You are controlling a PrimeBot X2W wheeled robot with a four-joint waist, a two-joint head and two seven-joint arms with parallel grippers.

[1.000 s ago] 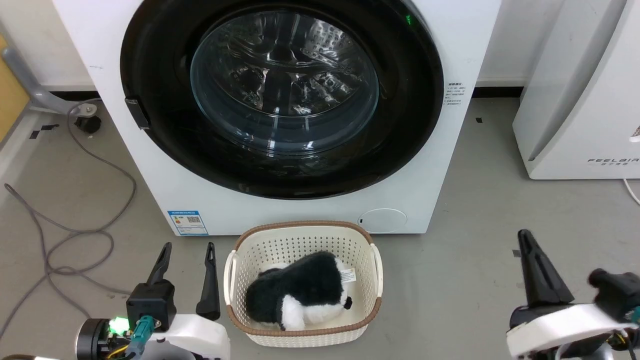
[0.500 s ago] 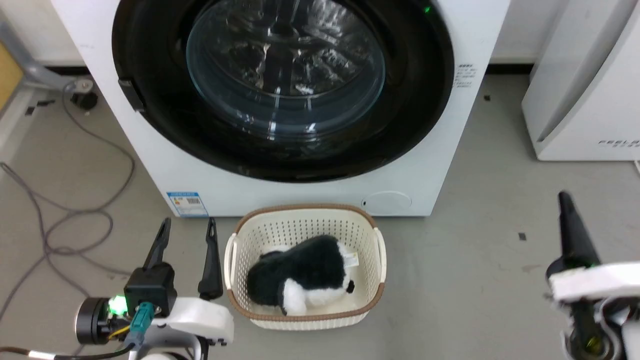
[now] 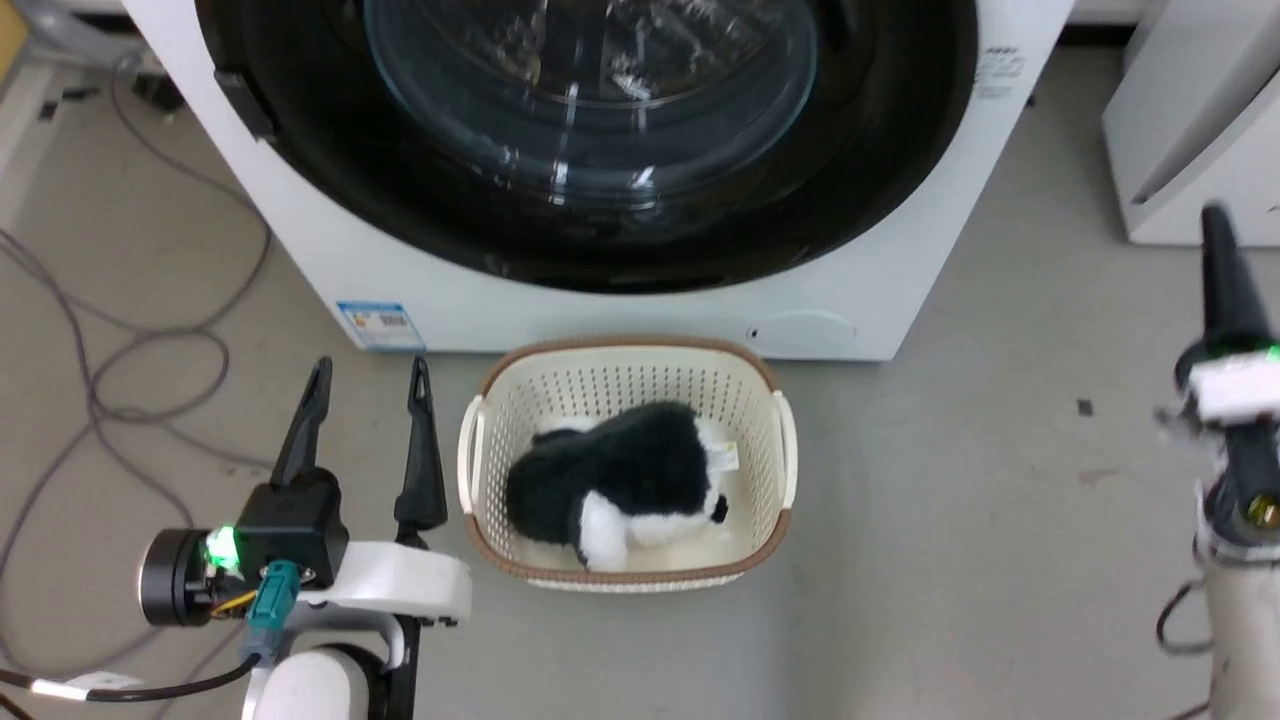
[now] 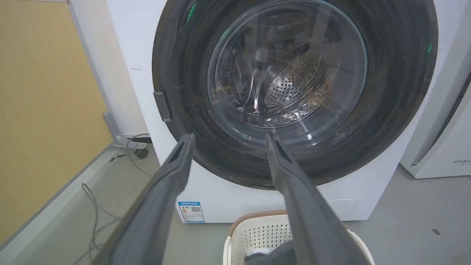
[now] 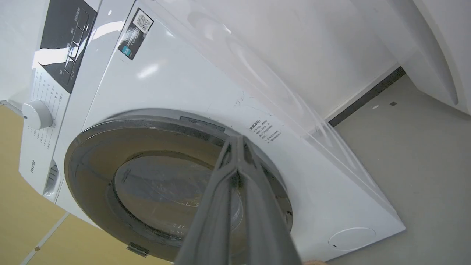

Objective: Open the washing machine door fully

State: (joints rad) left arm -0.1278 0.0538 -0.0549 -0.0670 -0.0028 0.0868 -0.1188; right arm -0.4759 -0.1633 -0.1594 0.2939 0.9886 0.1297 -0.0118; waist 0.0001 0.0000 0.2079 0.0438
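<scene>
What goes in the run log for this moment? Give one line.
door: shut, untouched | left jaws: open, beside basket | right jaws: shut, off door | basket: plush toy inside

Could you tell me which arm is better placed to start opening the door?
Probably right: the right gripper is raised near the door's right side; the left gripper sits low by the basket, under the apparent hinge.

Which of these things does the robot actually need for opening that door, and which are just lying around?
Part of the job:
washing machine door
washing machine
left gripper
right gripper

Just lying about:
basket
plush toy inside it
white appliance beside the machine
</scene>
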